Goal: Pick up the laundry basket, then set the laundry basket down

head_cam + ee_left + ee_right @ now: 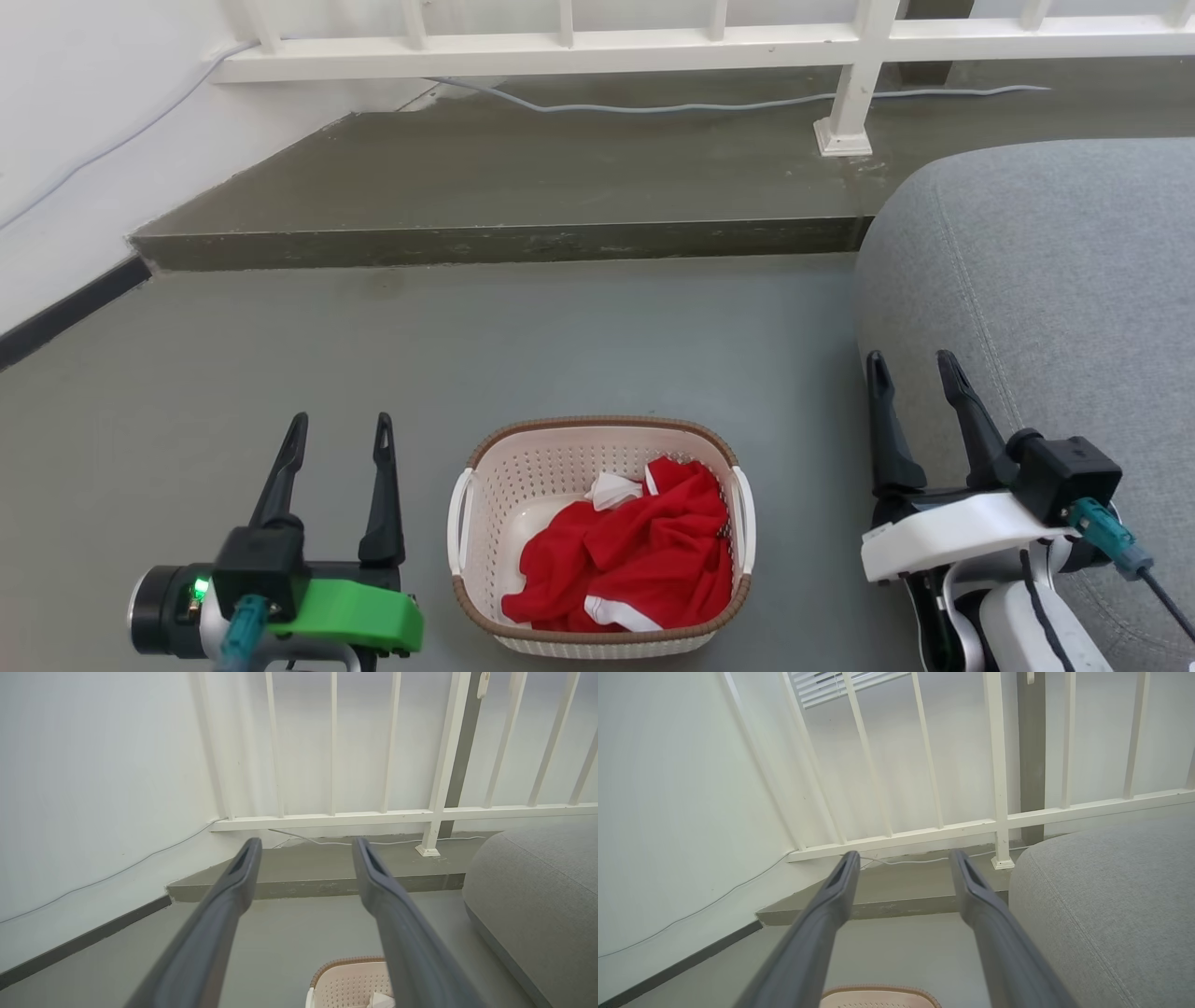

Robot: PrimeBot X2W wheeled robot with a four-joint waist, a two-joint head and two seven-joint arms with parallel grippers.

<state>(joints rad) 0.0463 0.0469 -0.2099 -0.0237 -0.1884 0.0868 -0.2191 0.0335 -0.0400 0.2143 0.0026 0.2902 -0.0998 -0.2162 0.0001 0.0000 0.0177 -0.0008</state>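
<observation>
Hadn't grabbed the basket (485, 546) yet, parked on the floor (560, 327) between the left gripper (341, 425) and right gripper (912, 359), both spread wide, holding nothing. Probably needed to drop in and pinch both handles (458, 509) next.

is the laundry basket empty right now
No, a crumpled red garment with white trim lies inside the laundry basket on the floor.

Long dark fingers (383, 495) (green left bracket (355, 616))

The left claw (306, 843) gapes, the laundry basket (349, 977) low between its fingers (224, 914).
</observation>
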